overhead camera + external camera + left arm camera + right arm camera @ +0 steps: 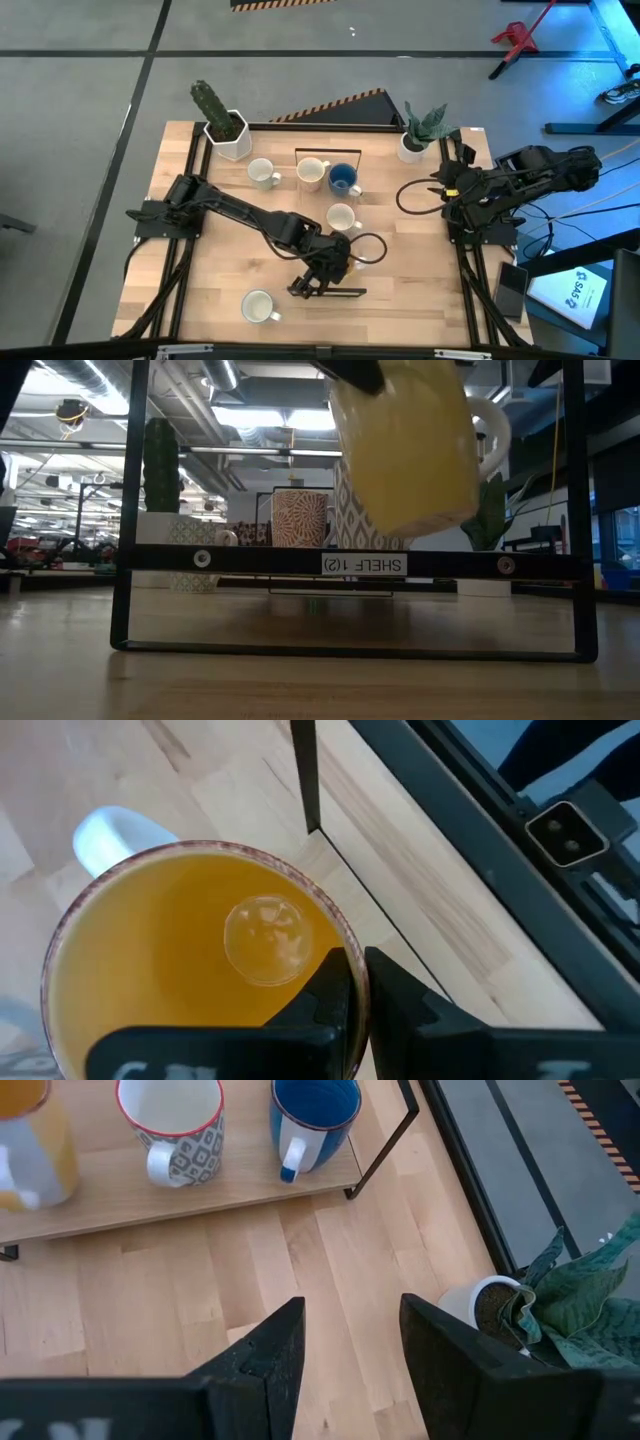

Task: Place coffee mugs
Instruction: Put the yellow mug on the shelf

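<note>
Left gripper point(355, 985) clamped on the rim of the orange mug point(190, 960), held in the air above the near black shelf frame point(328, 293). Right gripper point(350, 1340) partly open, idle at the table's point(420, 270) right edge. Blue mug point(342, 179) on the far shelf point(328, 152), other mugs scattered across the table.

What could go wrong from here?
The left tool pinches only the rim of the orange mug, held in the air, so it could tilt or slip. The black shelf frame stands close by; the mug might knock it. The right tool waits open at the table's side.
</note>
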